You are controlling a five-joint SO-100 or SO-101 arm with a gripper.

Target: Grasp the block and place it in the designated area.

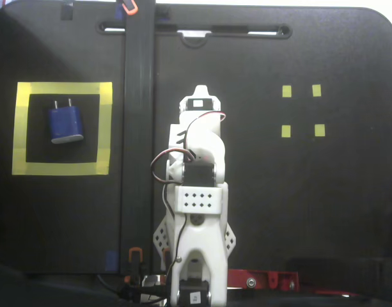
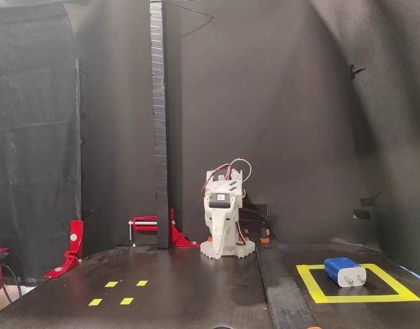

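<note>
the block (image 1: 66, 123) lay flat inside the designated area (image 1: 61, 168), on the black centre of the yellow tape square, slightly up and left of middle in the top-down fixed view. its two silvery prongs pointed toward the top edge of that view. in the low front fixed view the block (image 2: 344, 271) sat in the designated area (image 2: 311, 283) at lower right, prongs facing the camera side and to the right.

the arm (image 1: 197, 192) was folded up over its base near the bottom centre of the top-down view, well apart from the block, which lay off to its left past a dark vertical post (image 1: 138, 128). in the front view the arm (image 2: 225, 219) sat folded at the back centre of the table (image 2: 182, 288), with the block to its right and closer to the camera. the gripper (image 2: 219, 238) pointed forward and down in front of the base, not touching the block and holding nothing; jaws looked drawn together but can't tell for sure from either view.

four small yellow markers (image 1: 302, 110) sat on the opposite side of the table from the tape square. red clamps (image 2: 153, 229) were at the foot of the post in the front view.
</note>
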